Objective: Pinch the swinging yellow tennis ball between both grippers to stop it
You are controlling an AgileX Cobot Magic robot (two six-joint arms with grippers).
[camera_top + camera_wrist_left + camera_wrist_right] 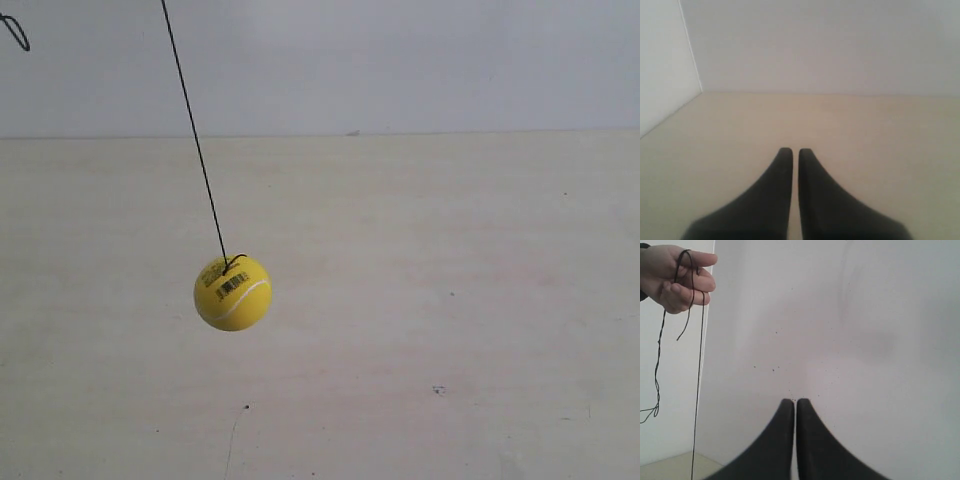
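The yellow tennis ball [232, 292] hangs in the air on a thin black string [196, 135], left of the middle of the exterior view, its barcode sticker and white seam facing the camera. The string slants up to the left. No arm or gripper shows in the exterior view. In the left wrist view my left gripper [795, 150] is shut with nothing between its black wedge fingers, over bare table. My right gripper [795, 401] is shut and empty, facing a white wall. The ball is out of both wrist views.
A person's hand [675, 277] holds the string [700, 390] at one edge of the right wrist view. The pale wooden table [450, 330] lies under the ball, with a white wall [400, 60] behind. A wall corner [690, 50] shows in the left wrist view.
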